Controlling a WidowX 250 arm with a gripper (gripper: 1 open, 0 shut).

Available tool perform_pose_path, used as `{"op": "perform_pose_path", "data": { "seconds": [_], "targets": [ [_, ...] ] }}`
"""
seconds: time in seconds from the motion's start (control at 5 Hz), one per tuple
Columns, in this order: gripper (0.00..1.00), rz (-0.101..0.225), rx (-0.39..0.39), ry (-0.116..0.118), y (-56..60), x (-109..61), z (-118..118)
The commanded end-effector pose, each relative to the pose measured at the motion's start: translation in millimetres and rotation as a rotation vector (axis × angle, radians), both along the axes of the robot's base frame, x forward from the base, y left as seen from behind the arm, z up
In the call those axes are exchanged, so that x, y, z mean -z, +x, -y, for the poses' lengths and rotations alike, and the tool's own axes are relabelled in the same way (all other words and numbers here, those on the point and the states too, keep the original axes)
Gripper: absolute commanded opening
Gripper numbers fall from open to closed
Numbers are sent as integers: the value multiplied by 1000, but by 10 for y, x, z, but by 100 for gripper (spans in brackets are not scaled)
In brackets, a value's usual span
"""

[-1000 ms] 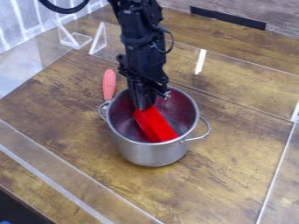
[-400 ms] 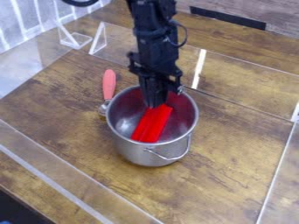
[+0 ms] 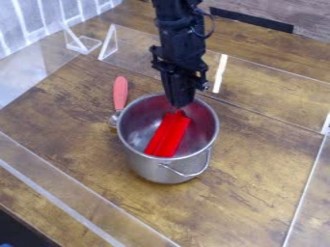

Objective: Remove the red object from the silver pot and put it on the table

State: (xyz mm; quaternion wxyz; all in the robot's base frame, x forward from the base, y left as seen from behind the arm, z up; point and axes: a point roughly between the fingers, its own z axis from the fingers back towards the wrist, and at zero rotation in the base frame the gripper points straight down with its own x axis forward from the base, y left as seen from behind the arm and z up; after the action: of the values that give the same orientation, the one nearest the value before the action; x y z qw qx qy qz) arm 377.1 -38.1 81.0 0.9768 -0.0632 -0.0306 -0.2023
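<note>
Red object (image 3: 168, 133) now tilted differently inside silver pot (image 3: 168, 159), pot handles turned; jaws' opening indiscernible.

A worn dark brown wood-plank desk (image 3: 271, 193) fills the view, fenced by clear acrylic panels (image 3: 33, 34) with small triangular transparent braces (image 3: 110, 43); light is even.
</note>
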Motion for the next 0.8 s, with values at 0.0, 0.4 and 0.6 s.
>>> {"op": "perform_pose_path", "data": {
  "seconds": [0.0, 0.4, 0.6],
  "targets": [
    [100, 51, 61, -8, 165, -148, 80],
    [0, 25, 55, -6, 132, -12, 278],
    [0, 19, 80, -18, 98, -44, 187]
  ]
}}
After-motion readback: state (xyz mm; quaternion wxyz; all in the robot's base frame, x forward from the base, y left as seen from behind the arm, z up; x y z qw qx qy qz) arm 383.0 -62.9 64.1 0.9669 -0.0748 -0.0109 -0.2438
